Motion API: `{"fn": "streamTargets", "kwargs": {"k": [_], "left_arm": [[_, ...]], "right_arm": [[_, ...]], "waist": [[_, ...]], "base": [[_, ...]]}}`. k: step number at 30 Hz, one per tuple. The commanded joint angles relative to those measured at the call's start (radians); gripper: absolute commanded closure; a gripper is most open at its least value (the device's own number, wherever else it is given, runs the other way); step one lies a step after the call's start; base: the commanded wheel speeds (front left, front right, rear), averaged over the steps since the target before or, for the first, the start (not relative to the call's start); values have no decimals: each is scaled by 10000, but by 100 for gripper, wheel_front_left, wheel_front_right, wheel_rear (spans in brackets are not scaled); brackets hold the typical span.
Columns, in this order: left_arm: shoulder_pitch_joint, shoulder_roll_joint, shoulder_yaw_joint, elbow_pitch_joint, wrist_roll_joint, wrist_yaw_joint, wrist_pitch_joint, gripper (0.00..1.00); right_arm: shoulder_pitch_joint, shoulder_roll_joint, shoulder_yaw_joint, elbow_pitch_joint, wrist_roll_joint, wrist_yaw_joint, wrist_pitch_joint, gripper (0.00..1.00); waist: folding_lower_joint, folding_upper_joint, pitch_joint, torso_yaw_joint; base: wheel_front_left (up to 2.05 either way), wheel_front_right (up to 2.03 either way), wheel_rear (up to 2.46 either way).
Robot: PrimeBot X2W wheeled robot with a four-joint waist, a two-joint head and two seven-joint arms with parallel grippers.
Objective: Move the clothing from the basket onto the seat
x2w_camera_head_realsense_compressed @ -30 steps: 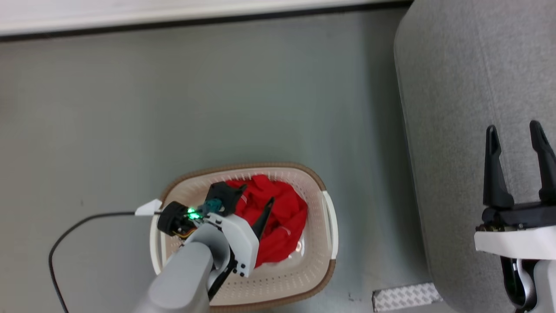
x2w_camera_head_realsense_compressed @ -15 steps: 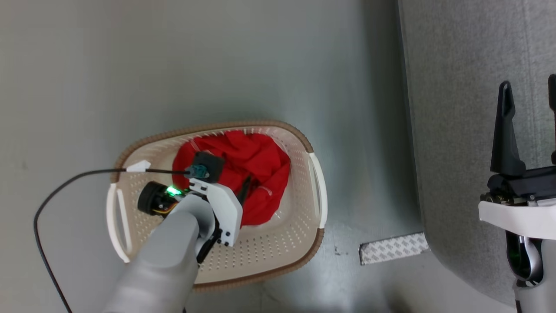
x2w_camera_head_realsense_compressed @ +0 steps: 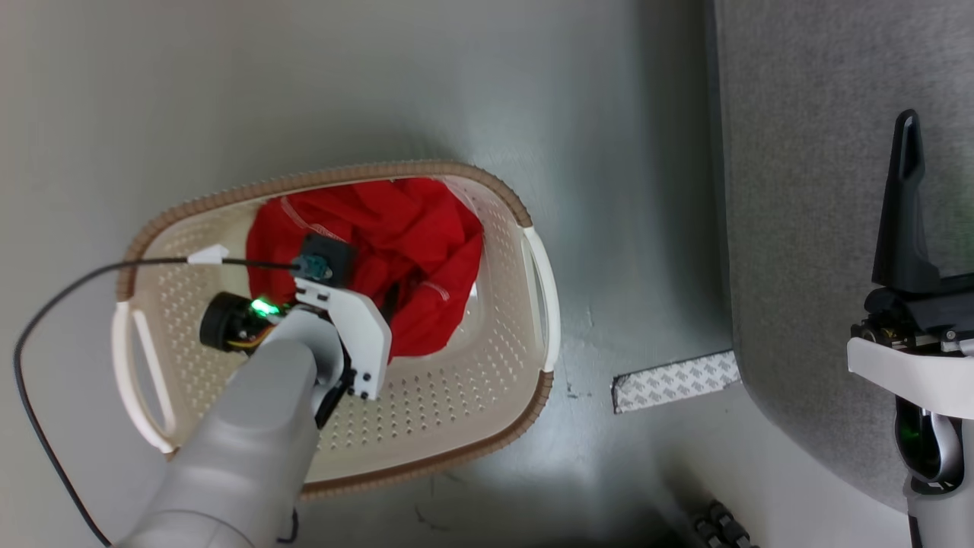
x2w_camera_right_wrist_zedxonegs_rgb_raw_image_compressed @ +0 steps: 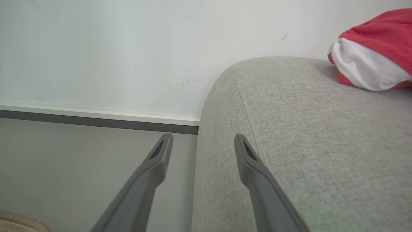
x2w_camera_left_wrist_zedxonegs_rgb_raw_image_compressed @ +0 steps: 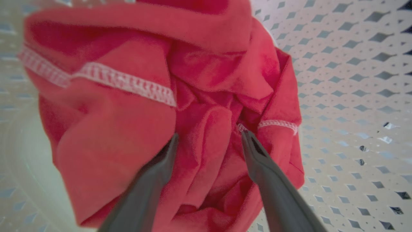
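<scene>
The clothing (x2w_camera_head_realsense_compressed: 396, 236) is a crumpled red heap with white stitched bands in the far half of the cream basket (x2w_camera_head_realsense_compressed: 472, 380). My left arm reaches down into the basket. In the left wrist view my left gripper (x2w_camera_left_wrist_zedxonegs_rgb_raw_image_compressed: 210, 135) is open, and its two fingertips press into the red clothing (x2w_camera_left_wrist_zedxonegs_rgb_raw_image_compressed: 122, 129) with a fold lying between them. My right gripper (x2w_camera_right_wrist_zedxonegs_rgb_raw_image_compressed: 202, 136) is open and empty, hovering by the rounded edge of the grey seat (x2w_camera_right_wrist_zedxonegs_rgb_raw_image_compressed: 305, 145); one finger (x2w_camera_head_realsense_compressed: 903, 205) of it shows over the seat (x2w_camera_head_realsense_compressed: 799, 190). Another red and white garment (x2w_camera_right_wrist_zedxonegs_rgb_raw_image_compressed: 373, 54) lies on the seat.
A black cable (x2w_camera_head_realsense_compressed: 46, 304) runs from my left wrist across the grey floor. A pale textured strip (x2w_camera_head_realsense_compressed: 673, 380) lies on the floor between basket and seat. A dark object (x2w_camera_head_realsense_compressed: 723, 525) sits at the bottom edge. A white wall with a dark baseboard (x2w_camera_right_wrist_zedxonegs_rgb_raw_image_compressed: 96, 122) stands behind.
The head camera has tilted, so the whole picture has shifted. My left gripper has sunk deeper into the basket, and its fingers are now buried in the red clothing. The right gripper stays open.
</scene>
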Motion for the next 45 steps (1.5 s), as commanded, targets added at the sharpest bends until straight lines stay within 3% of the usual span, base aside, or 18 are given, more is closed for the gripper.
{"fn": "streamTargets", "kwargs": {"k": [1,11,12,13,14,15,22,31,45], "left_arm": [[-134,129,-9,65,52,14,-31,0],[-528,240,-452,321,352,71,-111,0],[-556,221,-476,334,358,79,-167,10],[-587,206,-496,348,359,87,-201,59],[-594,186,-542,363,374,56,-229,86],[-597,150,-587,365,382,12,-304,100],[-414,-13,-827,283,138,-155,-1020,100],[276,-209,-860,-380,-482,-243,-1763,100],[2412,-276,-489,-3237,-1826,-255,-1832,100]], "right_arm": [[-68,-3,-12,-49,76,6,3,0],[229,-31,-28,-237,78,6,13,0],[259,-32,-33,-252,95,6,13,0],[281,-36,-39,-274,115,6,13,0],[302,-41,-49,-285,141,6,14,0],[319,-53,-58,-290,168,6,14,0],[326,-62,-97,-118,209,-7,11,0],[576,-52,-202,251,195,-7,5,0],[1537,-291,-515,1024,66,-7,5,0]], "waist": [[-1,0,192,-67],[-1,0,705,-225],[-1,0,725,-234],[-1,0,742,-242],[-1,0,751,-252],[-1,0,752,-263],[-1,0,375,-228],[-1,0,-1095,147],[-1,0,-3958,881]], "base": [[0,0,0],[0,0,0],[0,0,0],[0,0,0],[0,0,0],[0,0,0],[0,0,0],[0,0,0],[0,0,0]]}}
